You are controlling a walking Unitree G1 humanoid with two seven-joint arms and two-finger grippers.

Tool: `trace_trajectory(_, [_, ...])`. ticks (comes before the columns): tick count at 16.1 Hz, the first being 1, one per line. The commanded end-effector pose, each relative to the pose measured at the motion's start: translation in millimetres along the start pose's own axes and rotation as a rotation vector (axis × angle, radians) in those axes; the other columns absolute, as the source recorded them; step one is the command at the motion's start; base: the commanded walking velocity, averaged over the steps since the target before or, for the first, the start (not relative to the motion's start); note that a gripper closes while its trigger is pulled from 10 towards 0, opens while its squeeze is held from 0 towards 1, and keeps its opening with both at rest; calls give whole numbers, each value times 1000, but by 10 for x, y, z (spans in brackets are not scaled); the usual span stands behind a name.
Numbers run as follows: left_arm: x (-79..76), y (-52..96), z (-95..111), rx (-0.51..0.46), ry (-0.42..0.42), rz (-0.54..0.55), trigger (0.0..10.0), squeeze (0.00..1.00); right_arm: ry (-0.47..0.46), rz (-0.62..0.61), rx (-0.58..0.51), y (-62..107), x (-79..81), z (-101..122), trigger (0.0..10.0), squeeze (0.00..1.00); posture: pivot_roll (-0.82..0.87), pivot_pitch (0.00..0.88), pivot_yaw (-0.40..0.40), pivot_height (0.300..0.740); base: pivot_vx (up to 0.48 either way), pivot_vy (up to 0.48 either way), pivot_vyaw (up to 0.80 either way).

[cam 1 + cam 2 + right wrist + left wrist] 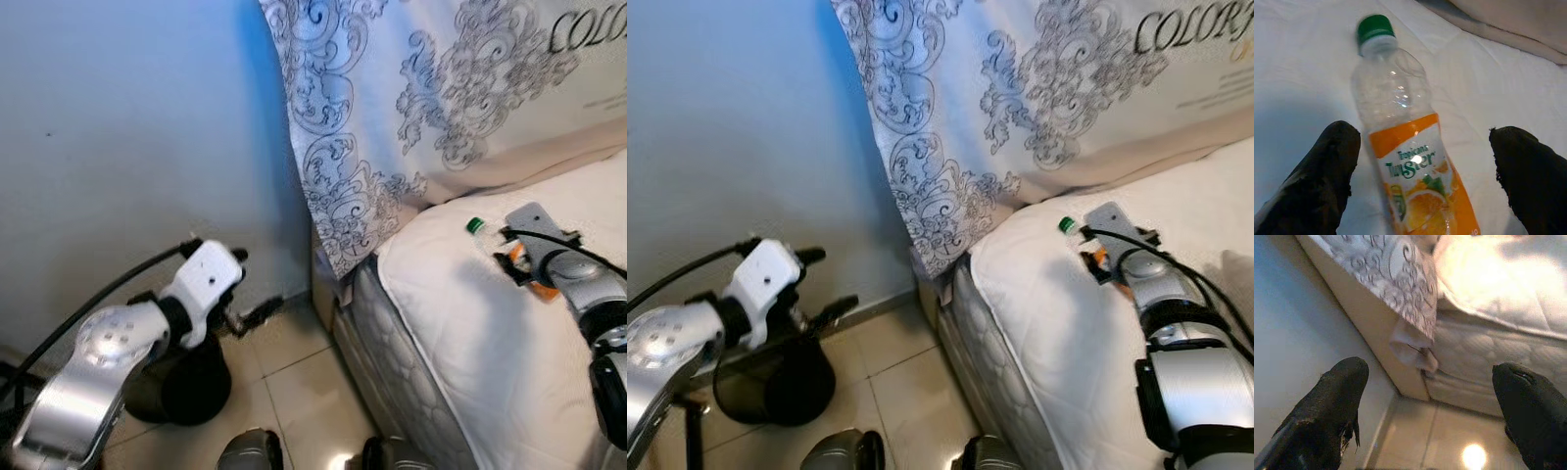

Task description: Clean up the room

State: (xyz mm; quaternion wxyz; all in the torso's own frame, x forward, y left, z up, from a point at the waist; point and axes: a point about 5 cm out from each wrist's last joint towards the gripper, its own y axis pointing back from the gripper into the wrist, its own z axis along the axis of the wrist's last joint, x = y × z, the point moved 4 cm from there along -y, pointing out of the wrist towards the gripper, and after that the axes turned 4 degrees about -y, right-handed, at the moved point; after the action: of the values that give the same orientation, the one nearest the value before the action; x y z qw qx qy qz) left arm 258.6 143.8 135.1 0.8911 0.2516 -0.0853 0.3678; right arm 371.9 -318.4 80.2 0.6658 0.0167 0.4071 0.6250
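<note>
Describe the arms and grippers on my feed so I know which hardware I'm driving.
Both arms are silver metal. The left arm ends in a white wrist block with a black cable looping off it. The right arm carries black cables and black joint bands. Each gripper has two long black fingers.

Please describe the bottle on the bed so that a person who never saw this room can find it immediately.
Look at the white mattress beside the blue wall, near the patterned headboard cover. The bottle lies on its side there, between the open fingers of the right gripper. It is clear plastic with a green cap and an orange label.
</note>
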Motion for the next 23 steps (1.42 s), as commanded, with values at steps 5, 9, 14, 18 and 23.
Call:
trace_trajectory(5, [20,229,-9,47,-21,-12,10000,0,-69,-45,57,40,-74,-331,10000,0,223,203,77,740,0,0,0])
trace_trajectory(9, [5,350,-7,76,-39,-37,10000,0,-52,-113,110,80,-150,-538,10000,0,277,224,110,740,0,0,0])
trace_trajectory(14, [28,459,9,94,-51,-55,10000,0,-25,-183,111,109,-257,-576,10000,0,300,214,130,740,0,0,0])
trace_trajectory(18, [-134,396,47,59,-34,-173,10000,0,-105,-69,151,101,-175,-596,3765,0,255,181,120,740,0,0,0])
trace_trajectory(23, [-87,259,55,34,-47,-179,10000,0,-124,-2,202,130,-208,-615,0,0,219,138,109,740,0,0,0])
